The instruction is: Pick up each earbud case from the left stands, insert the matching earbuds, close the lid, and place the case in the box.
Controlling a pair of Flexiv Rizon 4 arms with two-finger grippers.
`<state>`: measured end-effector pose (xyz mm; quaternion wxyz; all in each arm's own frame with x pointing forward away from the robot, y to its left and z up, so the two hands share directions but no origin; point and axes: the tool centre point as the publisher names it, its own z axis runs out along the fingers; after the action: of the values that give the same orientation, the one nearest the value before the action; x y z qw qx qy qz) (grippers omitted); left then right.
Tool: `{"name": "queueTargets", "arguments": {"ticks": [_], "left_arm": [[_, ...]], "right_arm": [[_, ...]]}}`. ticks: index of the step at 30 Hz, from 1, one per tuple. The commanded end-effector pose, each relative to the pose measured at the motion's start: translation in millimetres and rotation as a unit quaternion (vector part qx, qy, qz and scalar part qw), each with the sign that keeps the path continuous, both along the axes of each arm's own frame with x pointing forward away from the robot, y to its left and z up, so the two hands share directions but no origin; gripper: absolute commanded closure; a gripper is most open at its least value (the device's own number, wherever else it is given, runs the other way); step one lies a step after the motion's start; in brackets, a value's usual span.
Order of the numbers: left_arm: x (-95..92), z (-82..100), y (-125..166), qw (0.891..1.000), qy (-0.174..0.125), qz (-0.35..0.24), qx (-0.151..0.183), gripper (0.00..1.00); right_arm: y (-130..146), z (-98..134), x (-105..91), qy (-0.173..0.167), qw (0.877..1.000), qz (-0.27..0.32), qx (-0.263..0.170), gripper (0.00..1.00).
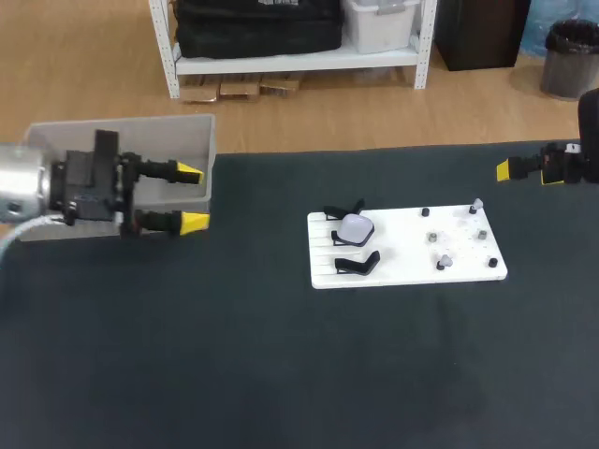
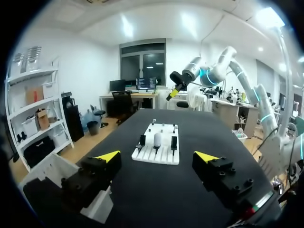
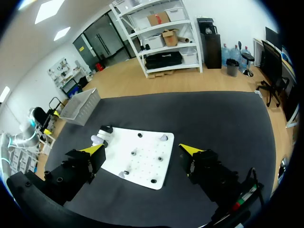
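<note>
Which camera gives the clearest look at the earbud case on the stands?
The head view: the case lies in plain sight from above, among the stands at the board's left end. The left wrist view shows it small, between two black stands. The right wrist view shows only a pale bit beside a black stand.

Dark table (image 1: 281,374) bears a white board (image 1: 402,257) and, seemingly, a box (image 1: 154,131).

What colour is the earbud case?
The earbud case is white, faintly lilac; best seen in the head view.
</note>
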<state>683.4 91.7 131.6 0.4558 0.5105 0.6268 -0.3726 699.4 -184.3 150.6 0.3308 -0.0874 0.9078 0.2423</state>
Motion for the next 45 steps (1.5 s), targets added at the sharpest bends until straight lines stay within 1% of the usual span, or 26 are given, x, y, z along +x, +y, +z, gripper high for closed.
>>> {"name": "queueTargets", "arguments": {"ticks": [1,2,3,4,5,6,7,8,9,10,27,28,29,31,34,35,37,39,40,45], "left_arm": [[9.0,-19.4,-46.7,0.999,-0.017,0.017,-0.041,0.00],[10.5,-22.0,-53.5,0.999,-0.016,0.011,-0.036,0.00],[11.9,-25.6,-60.7,1.000,-0.008,0.005,-0.029,0.00],[12.9,-28.1,-67.2,0.999,-0.006,-0.002,-0.034,0.00],[13.6,-30.0,-73.0,1.000,-0.004,-0.006,-0.024,0.00],[14.5,-32.1,-78.1,0.999,0.000,-0.012,-0.031,0.00],[15.3,-34.4,-83.7,1.000,-0.001,-0.016,-0.022,0.00],[15.9,-36.6,-88.3,0.999,0.002,-0.019,-0.029,0.00],[15.6,-38.5,-93.6,0.999,0.006,-0.024,-0.030,0.00],[14.6,-39.8,-97.9,0.999,0.011,-0.031,-0.041,0.00],[14.6,-39.8,-97.9,0.999,0.011,-0.031,-0.041,0.00],[14.9,-40.5,-102.6,0.999,0.020,-0.027,-0.026,0.00],[14.0,-40.5,-107.9,0.999,0.013,-0.032,-0.011,0.00],[13.7,-42.0,-117.5,0.999,0.023,-0.027,0.013,0.00],[14.2,-46.3,-127.3,0.999,0.027,-0.029,0.038,0.00],[14.7,-47.8,-128.9,0.999,0.027,-0.030,0.037,0.00],[16.4,-51.5,-132.1,0.998,0.031,-0.029,0.056,0.00],[17.0,-52.4,-133.8,0.997,0.034,-0.038,0.057,0.00],[17.7,-53.1,-135.6,0.996,0.034,-0.040,0.066,0.00],[19.4,-52.1,-141.1,0.995,0.031,-0.050,0.077,0.00]], "right_arm": [[-0.7,-0.6,0.7,0.000,1.000,0.002,0.001,0.00],[-0.7,-0.6,0.7,0.000,1.000,0.002,0.001,0.00],[-0.7,-0.6,0.7,0.000,1.000,0.002,0.001,0.00],[-0.7,-0.6,0.7,0.000,1.000,0.002,0.001,0.00],[-0.7,-0.6,0.7,0.000,1.000,0.002,0.001,0.00],[-0.7,-0.6,0.7,0.000,1.000,0.002,0.001,0.00],[-0.7,-0.6,0.7,0.000,1.000,0.002,0.001,0.00],[-0.7,-0.6,0.7,0.000,1.000,0.002,0.001,0.00],[-0.7,-0.6,0.7,0.000,1.000,0.002,0.001,0.00],[-0.7,-0.6,0.7,0.000,1.000,0.002,0.001,0.00],[-0.7,-0.6,0.7,0.000,1.000,0.002,0.001,0.00],[-0.7,-0.6,0.7,0.000,1.000,0.002,0.001,0.00],[-0.7,-0.6,0.7,0.000,1.000,0.002,0.001,0.00],[-0.7,-0.6,0.7,0.000,1.000,0.002,0.001,0.00],[-0.7,-0.6,0.7,0.000,1.000,0.002,0.001,0.00],[-0.7,-0.6,0.7,0.000,1.000,0.002,0.001,0.00],[-0.7,-0.6,0.7,0.000,1.000,0.002,0.001,0.00],[-0.7,-0.6,0.7,0.000,1.000,0.002,0.001,0.00],[-0.7,-0.6,0.7,0.000,1.000,0.002,0.001,0.00],[-0.7,-0.6,0.7,0.000,1.000,0.002,0.001,0.00]]}}
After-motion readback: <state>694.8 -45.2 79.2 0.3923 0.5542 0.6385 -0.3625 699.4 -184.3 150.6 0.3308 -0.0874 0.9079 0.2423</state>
